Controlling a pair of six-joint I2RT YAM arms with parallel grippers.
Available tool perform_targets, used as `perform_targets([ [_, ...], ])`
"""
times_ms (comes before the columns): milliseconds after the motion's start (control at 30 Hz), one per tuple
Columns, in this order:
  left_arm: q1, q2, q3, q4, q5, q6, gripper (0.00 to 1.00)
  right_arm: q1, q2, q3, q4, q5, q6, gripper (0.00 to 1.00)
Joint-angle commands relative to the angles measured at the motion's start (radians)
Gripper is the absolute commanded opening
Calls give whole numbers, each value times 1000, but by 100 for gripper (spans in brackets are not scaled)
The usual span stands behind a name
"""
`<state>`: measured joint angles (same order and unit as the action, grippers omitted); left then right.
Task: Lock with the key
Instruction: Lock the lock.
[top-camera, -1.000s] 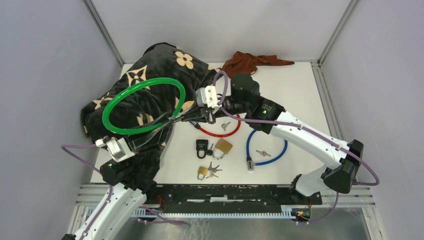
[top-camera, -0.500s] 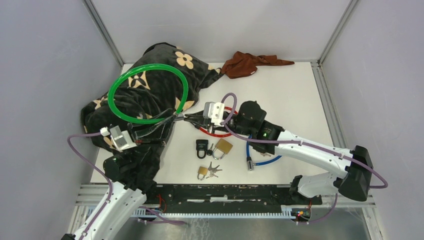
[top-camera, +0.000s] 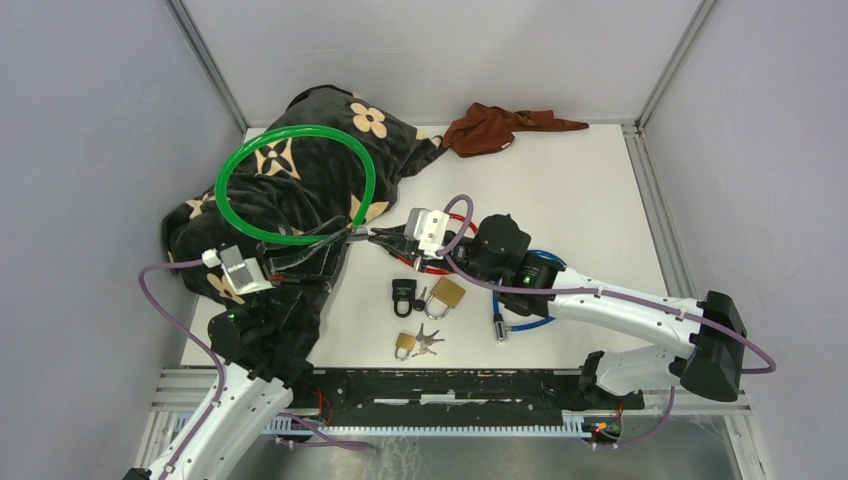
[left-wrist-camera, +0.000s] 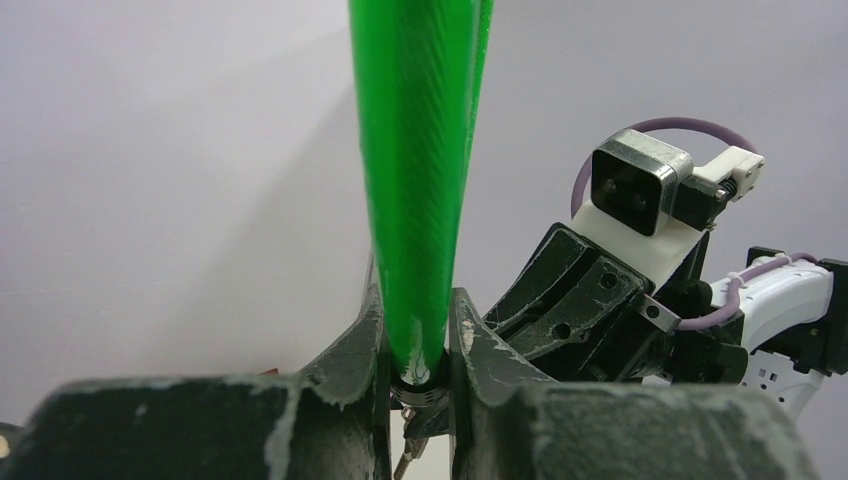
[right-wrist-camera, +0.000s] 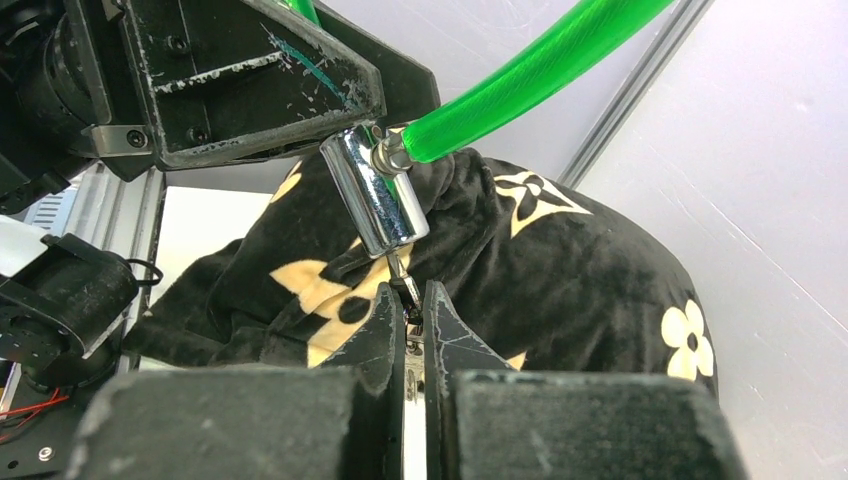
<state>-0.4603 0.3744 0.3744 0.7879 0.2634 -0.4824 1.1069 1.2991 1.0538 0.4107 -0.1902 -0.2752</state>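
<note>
Since 1 second ago the green cable lock (top-camera: 295, 130) has swung back and slightly right over the black blanket (top-camera: 200, 225), and the right arm has drawn nearer. Its chrome cylinder (right-wrist-camera: 375, 195) hangs between 2 hands. The left hand (left-wrist-camera: 415, 340) pinches the green cable lock just above the cylinder. The right hand (right-wrist-camera: 413, 320) is pressed together on the key (right-wrist-camera: 405, 285), which seems seated in the cylinder's end, though little of it shows.

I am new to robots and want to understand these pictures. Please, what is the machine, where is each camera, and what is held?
A left arm and a right arm stand at a table. One picture looks down from above; two come from wrist cameras. The left pincer grips a green cable lock. The right pincer pinches a key entering that lock's chrome cylinder. On the table lie a flowered black blanket, a brown cloth, a blue cable lock, a black padlock and a brass padlock.
</note>
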Motion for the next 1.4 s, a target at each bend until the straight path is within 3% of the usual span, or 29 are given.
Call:
perform_targets([
  [0,9,2,-18,-63,-62,-27,2,10,-29,24,232,131,-16,0],
  [200,9,2,-14,-45,-78,-21,2,10,-31,16,219,151,-23,0],
  [300,8,3,-17,-3,-63,17,2,10,-42,11,179,75,-53,0],
  [533,11,2,-22,170,-6,143,2,-23,-57,54,-57,-163,-124,52],
  [733,12,-8,-20,154,40,157,2,-159,-53,96,-163,-482,-36,75],
  [800,14,-10,-24,151,55,159,2,-206,-57,93,-109,-545,68,77],
  [1033,13,2,-31,142,130,152,2,-224,-46,66,358,-556,505,75],
  [1133,13,8,-28,112,134,148,2,-221,-27,75,481,-509,585,74],
  [1233,13,17,-23,106,148,141,2,-216,7,118,468,-451,588,71],
  [1300,13,20,-21,103,166,138,2,-216,26,145,451,-424,589,63],
  [1367,14,21,-20,87,174,141,2,-215,37,163,447,-425,587,47],
])
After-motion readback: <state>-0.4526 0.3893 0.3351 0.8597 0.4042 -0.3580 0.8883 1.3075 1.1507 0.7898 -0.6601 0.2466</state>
